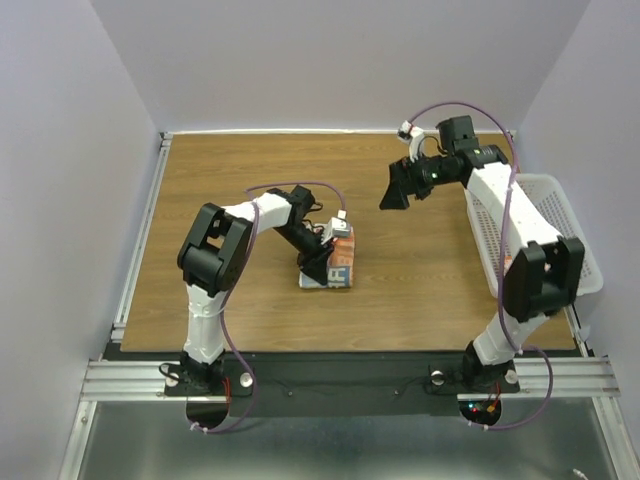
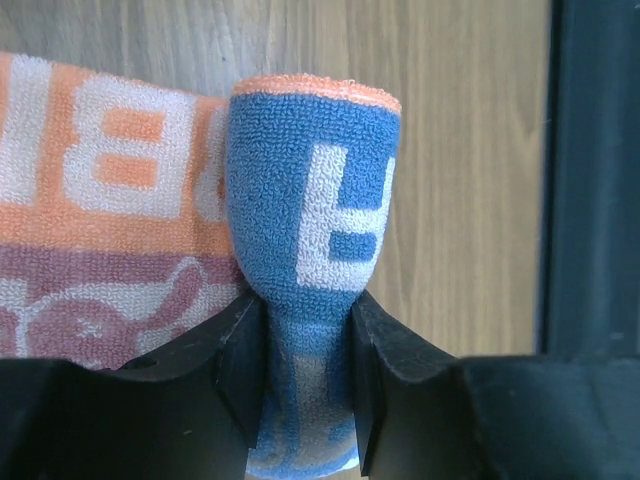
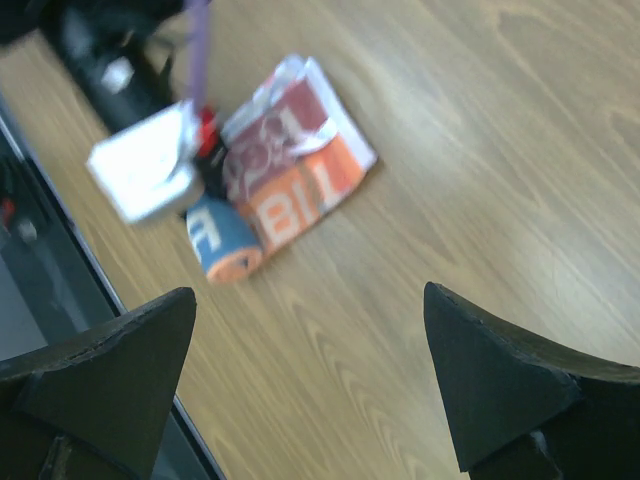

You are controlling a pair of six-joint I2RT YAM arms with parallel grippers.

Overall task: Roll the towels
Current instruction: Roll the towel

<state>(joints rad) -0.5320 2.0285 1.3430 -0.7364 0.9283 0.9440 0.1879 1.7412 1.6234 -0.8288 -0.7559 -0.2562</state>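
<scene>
Nearest the arm bases, the left pincer (image 2: 305,330) is closed narrow on the towel (image 1: 338,262), its two black fingers (image 2: 240,350) pressing in from either side on the rolled end. The roll is squeezed thin between the pads and bulges wider beyond them. This rolled end is blue terry with a white block letter and an orange rim at its far end (the letter reads like an H from the wrist, though part of it is hidden by the curve). To the left of the roll, touching it, the unrolled part lies flat on the counter (image 1: 230,180), showing an orange band with white letters and a reddish-brown cartoon print below it. From above, the towel sits a little left of the counter's middle, towards the near edge, with the left arm bent down over it. Further back on the right, a white perforated basket (image 1: 560,200) stands along the counter's right edge, partly behind the right arm. Furthest off, the right pincer (image 1: 393,195) hangs above the wood right of centre, well apart from the towel, its jaws spread wide and holding nothing. Its wrist view is blurred.
</scene>
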